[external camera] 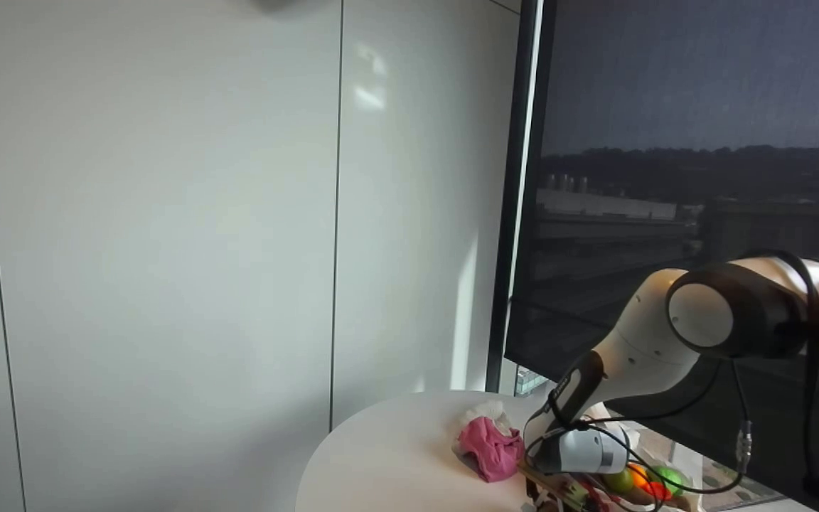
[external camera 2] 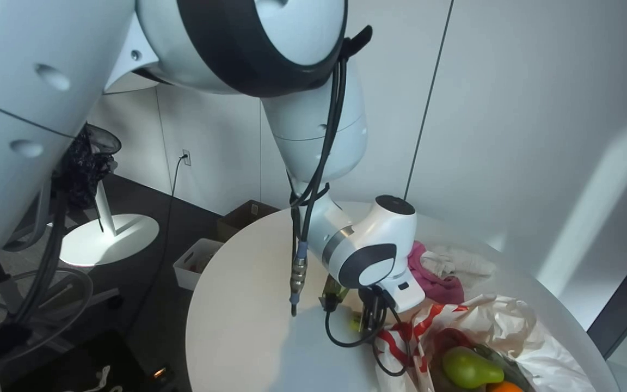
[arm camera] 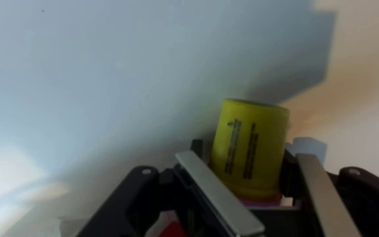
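Note:
A yellow cup-like container (arm camera: 250, 141) with black print stands out in the wrist view, its near end banded orange-red and purple. My gripper (arm camera: 242, 154) has it between its fingers. The finger on the right side of that view lies against or very close to the container, and so does the one on the left, so the jaws are closed on it. In an exterior view a small piece of the yellow container (external camera 2: 356, 322) shows low over the table (external camera 2: 243, 326), beside the gripper. Cables and the wrist partly cover the fingers there.
A crumpled pink cloth (external camera: 491, 449) and a whitish cloth (external camera 2: 474, 267) lie near the gripper. A white-and-red bag (external camera 2: 515, 321) holds a green pear (external camera 2: 471, 367) and an orange fruit (external camera 2: 504, 387). Below the table's edge are a white bin (external camera 2: 185, 275) and a brown box (external camera 2: 245, 218).

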Action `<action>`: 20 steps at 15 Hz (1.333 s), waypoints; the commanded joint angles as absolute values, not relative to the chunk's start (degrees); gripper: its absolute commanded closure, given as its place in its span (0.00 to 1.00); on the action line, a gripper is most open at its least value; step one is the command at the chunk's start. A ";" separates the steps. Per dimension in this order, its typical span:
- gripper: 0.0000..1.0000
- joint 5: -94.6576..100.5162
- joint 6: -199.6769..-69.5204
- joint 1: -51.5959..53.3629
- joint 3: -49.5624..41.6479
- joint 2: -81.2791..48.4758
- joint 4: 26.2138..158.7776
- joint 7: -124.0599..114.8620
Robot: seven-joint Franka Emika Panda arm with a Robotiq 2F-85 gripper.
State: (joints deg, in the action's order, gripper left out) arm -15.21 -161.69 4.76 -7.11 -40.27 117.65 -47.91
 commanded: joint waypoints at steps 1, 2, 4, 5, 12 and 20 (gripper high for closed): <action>0.74 -15.19 -161.37 6.23 -7.94 -36.67 118.27 -48.25; 0.74 -14.67 -161.89 6.89 -8.74 -35.37 118.66 -48.50; 0.74 -13.12 -162.38 8.39 -11.52 -33.37 118.74 -49.57; 0.74 -12.20 -162.35 8.96 -13.10 -32.53 118.61 -50.10; 0.74 -3.64 -163.05 11.12 -25.94 -29.68 118.89 -58.37; 0.74 7.99 -162.74 15.22 -37.24 -35.67 118.41 -69.78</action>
